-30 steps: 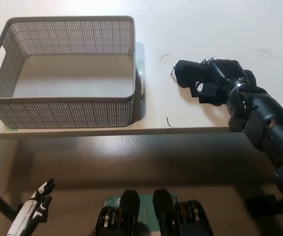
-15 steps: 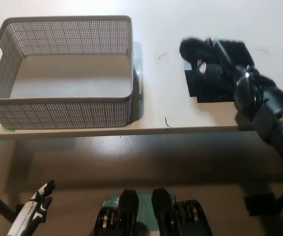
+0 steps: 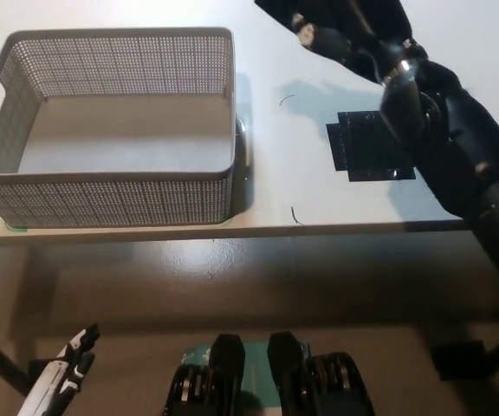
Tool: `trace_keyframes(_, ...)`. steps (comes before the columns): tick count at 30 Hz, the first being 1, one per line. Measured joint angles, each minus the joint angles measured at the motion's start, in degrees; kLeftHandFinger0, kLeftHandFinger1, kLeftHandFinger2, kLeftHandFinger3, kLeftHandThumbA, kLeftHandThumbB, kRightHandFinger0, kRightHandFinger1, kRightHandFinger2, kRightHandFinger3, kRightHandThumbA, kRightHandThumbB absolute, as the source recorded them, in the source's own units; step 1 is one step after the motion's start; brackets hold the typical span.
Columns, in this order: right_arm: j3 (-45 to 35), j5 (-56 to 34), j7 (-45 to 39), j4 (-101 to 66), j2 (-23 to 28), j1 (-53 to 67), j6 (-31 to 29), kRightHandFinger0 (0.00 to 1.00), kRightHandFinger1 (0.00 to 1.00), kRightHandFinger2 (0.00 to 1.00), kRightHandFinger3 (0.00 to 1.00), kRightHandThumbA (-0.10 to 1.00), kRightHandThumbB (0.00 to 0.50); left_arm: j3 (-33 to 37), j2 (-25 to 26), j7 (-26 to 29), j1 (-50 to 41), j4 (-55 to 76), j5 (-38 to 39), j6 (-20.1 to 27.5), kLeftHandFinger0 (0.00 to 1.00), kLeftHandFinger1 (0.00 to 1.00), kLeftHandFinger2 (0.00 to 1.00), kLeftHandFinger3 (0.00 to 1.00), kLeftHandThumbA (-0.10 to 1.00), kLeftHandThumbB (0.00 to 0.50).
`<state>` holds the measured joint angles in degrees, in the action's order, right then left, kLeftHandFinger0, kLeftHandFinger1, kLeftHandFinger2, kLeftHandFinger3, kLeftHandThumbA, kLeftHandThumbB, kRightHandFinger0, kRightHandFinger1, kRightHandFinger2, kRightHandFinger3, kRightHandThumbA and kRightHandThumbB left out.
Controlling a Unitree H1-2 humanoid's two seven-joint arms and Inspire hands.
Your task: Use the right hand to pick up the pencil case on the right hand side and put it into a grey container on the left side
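Since 0.5 s ago right hand [image 3: 340, 30] rose w/ pencil case [image 3: 379, 10] in its grasp; transfer to grey container [image 3: 111, 186] remains. Left hand [image 3: 63, 377] rests low, state unclear.

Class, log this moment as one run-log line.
right hand: raised, shut on pencil case | grey container: nothing inside | left hand: resting lower left
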<state>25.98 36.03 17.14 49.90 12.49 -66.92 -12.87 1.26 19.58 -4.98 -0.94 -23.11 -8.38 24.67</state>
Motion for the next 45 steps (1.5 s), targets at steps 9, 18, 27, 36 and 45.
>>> trace_keyframes(9, -1.8, -0.6, -2.4, -9.9, -8.1, -2.1, 3.0, 0.0, 0.39, 0.73, 0.87, -0.1, 0.184, 2.2, -0.3, 0.0, 0.1, -1.6, -0.4, 0.0, 1.0, 1.0, 1.0, 1.0, 1.0, 0.5)
trace_keyframes(18, -1.9, -1.0, -2.9, -4.1, -19.1, -8.2, 3.8, 0.0, 0.23, 0.6, 0.64, -0.1, 0.198, 5.0, -0.9, 0.0, 0.2, -2.4, -1.3, 0.0, 1.0, 1.0, 1.0, 0.95, 1.0, 0.5)
trace_keyframes(27, -1.1, -0.8, -2.5, 7.9, -24.8, -14.3, 2.8, 0.0, 0.02, 0.11, 0.21, -0.1, 0.196, 7.4, -1.4, 0.0, 1.0, -3.1, -2.9, 0.0, 1.0, 1.0, 1.0, 0.88, 1.0, 0.5)
trace_keyframes(36, 0.4, -0.5, 0.5, 24.1, -25.6, -18.4, 1.7, 0.0, 0.07, 0.68, 0.85, -0.1, 0.162, 8.8, -2.2, -1.2, 2.3, -2.9, -2.7, 0.1, 1.0, 1.0, 1.0, 0.83, 1.0, 0.5)
trace_keyframes(45, 1.0, -0.3, 1.9, 29.0, -23.8, -18.3, 1.8, 0.0, 0.32, 0.78, 0.9, -0.1, 0.177, 9.3, -2.3, -1.7, 2.8, -1.5, -2.6, 0.1, 1.0, 1.0, 1.0, 0.81, 1.0, 0.5)
